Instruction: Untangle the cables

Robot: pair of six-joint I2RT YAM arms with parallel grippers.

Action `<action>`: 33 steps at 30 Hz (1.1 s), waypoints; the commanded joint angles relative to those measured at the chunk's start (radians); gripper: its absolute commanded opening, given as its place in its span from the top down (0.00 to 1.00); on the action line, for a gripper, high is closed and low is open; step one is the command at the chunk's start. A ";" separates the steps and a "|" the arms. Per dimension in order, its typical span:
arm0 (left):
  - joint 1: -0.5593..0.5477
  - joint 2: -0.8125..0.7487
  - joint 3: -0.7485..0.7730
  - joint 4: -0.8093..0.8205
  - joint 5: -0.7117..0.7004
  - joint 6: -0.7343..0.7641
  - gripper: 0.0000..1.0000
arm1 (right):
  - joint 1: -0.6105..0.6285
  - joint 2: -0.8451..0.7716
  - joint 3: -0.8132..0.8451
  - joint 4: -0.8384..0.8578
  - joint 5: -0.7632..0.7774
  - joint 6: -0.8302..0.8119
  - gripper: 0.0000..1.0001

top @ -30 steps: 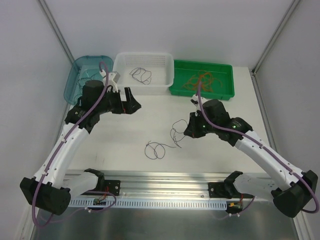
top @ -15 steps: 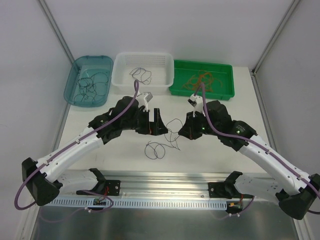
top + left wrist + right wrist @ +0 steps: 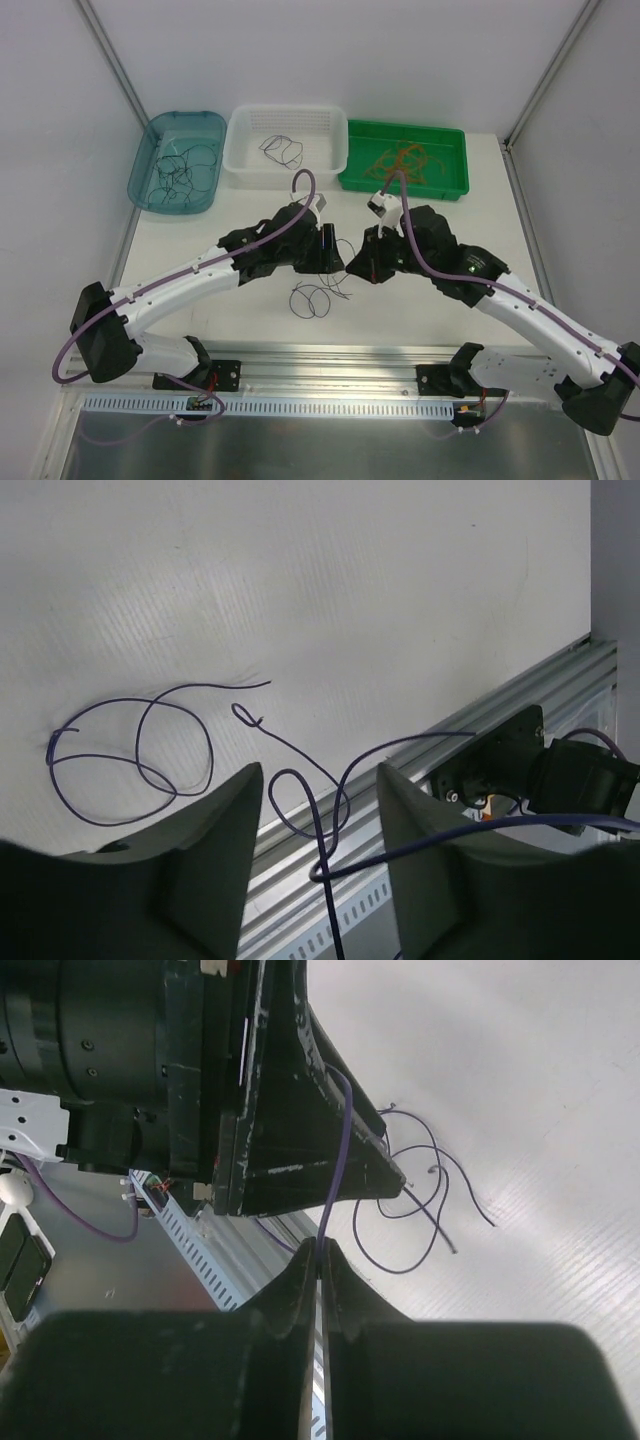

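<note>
The right end effector [image 3: 320,1258] clamped on a cable [image 3: 341,1150] – left end effector [image 3: 320,785] apart, the cable running between its jaws – loops [image 3: 130,750] lying on the tabletop [image 3: 380,570]

Smooth thin cables [image 3: 138,742] on matt white table [image 3: 350,570]; ribbed metal rail [image 3: 330,365]

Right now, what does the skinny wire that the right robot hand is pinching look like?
The wire is hair-thin, dark purplish and looks bendy. The right gripper is shut on it, and one strand runs up from there beside the black left gripper, whose open fingers sit either side of a strand without squeezing it. Curly loops lie flat on the white table close by; whether they belong to the same wire or a second one cannot be told.
</note>
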 commanded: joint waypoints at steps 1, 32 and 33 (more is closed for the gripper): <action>-0.013 -0.001 0.041 0.039 -0.051 -0.027 0.56 | 0.013 -0.024 -0.017 0.046 0.023 0.021 0.99; 0.312 0.008 0.329 -0.042 -0.077 0.312 1.00 | 0.013 -0.167 -0.130 0.034 0.069 -0.114 0.12; 0.322 0.022 0.363 -0.044 -0.079 0.319 1.00 | 0.013 -0.181 -0.130 0.043 0.049 -0.117 0.11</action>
